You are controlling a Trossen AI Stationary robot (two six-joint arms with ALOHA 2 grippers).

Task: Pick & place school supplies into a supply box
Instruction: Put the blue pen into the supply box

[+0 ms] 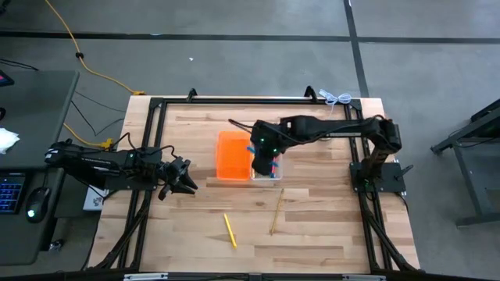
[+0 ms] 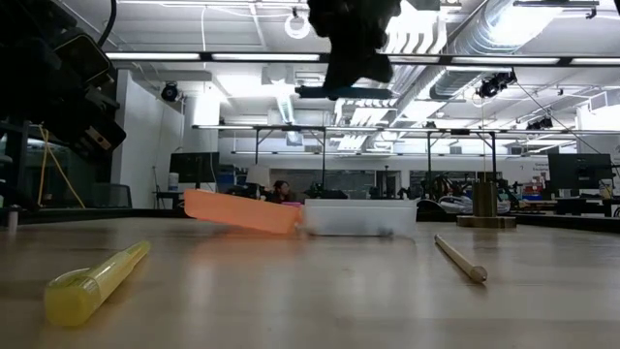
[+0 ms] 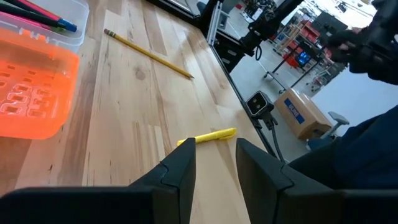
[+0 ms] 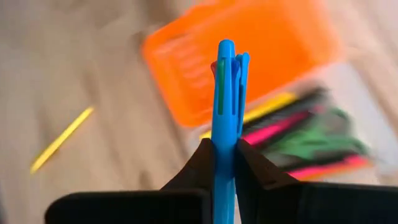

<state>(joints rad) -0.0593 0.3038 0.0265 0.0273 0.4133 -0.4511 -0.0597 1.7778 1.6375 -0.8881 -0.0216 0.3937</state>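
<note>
Wooden table, pen-gripping right claw

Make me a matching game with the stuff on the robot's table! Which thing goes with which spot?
Things:
1. blue pen
2. yellow highlighter
3. wooden pencil
4. pink marker

Spots:
A. lying in the clear tray
B. on the table, nearest its front edge
C. pinched in the right claw
D. on the table, in front of the clear tray

Pairs: 1-C, 2-B, 3-D, 4-A
</note>
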